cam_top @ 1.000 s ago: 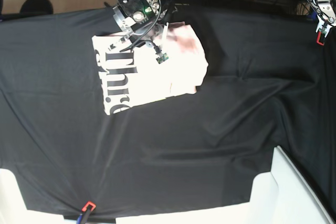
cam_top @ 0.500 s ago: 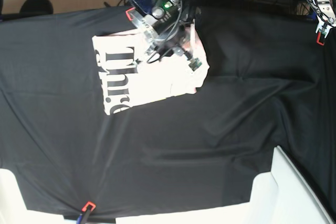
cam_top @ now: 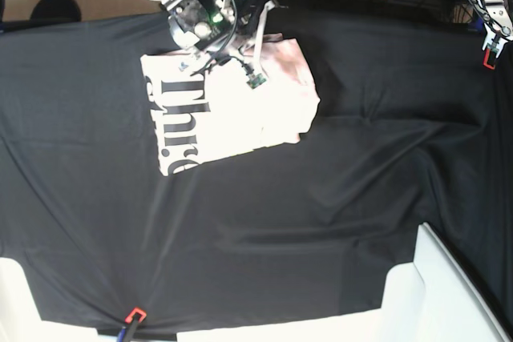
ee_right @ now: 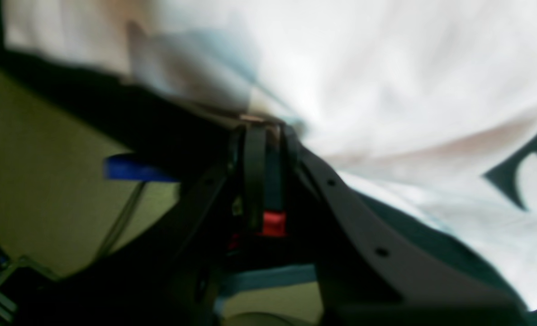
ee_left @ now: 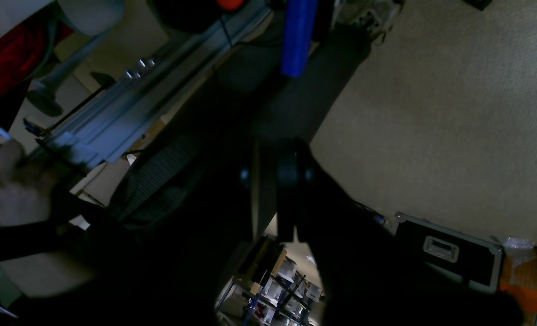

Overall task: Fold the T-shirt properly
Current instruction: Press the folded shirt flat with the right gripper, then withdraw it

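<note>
The folded T-shirt (cam_top: 228,110) lay on the table (cam_top: 321,214); right claw (ee_right: 263,131) was closed at its edge, left claw (cam_top: 490,47) was closed, empty.

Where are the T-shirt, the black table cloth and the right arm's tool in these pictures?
T-shirt (cam_top: 240,114): base view, on the plain pale fabric right of the lettering.
black table cloth (cam_top: 280,230): base view, on a bare stretch below the shirt.
right tool (ee_right: 263,131): right wrist view, between its fingertips at the shirt's edge.
</note>
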Controlling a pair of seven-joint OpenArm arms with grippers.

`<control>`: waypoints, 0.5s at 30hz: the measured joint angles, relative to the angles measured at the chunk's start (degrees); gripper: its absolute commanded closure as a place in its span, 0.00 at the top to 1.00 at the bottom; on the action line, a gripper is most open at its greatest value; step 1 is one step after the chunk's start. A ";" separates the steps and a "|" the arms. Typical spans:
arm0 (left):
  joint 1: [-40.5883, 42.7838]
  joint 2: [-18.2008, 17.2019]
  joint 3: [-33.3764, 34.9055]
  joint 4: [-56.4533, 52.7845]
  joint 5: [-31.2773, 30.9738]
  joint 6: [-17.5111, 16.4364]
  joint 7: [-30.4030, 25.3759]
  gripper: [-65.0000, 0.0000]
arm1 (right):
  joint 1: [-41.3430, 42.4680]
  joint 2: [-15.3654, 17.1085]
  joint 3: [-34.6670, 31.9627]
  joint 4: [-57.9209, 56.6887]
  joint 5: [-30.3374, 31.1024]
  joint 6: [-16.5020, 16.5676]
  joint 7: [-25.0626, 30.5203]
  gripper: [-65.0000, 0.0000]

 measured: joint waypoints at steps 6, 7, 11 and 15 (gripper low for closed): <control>-0.02 0.04 0.07 0.00 -0.04 0.00 0.00 0.10 | 0.20 -0.37 0.04 12.96 -0.48 -0.11 -6.84 0.08; 0.00 0.04 0.04 0.00 -0.04 0.00 0.00 0.10 | 0.20 -0.39 0.00 15.34 -0.07 -0.09 -7.65 0.08; -0.02 0.04 0.07 0.00 0.00 0.00 0.00 0.10 | 3.52 -0.52 -0.22 16.98 0.00 0.13 -8.59 0.08; 0.13 1.22 -0.09 2.43 -3.39 -0.28 0.48 0.10 | 7.67 -0.66 0.52 11.52 -0.42 0.07 -5.92 0.08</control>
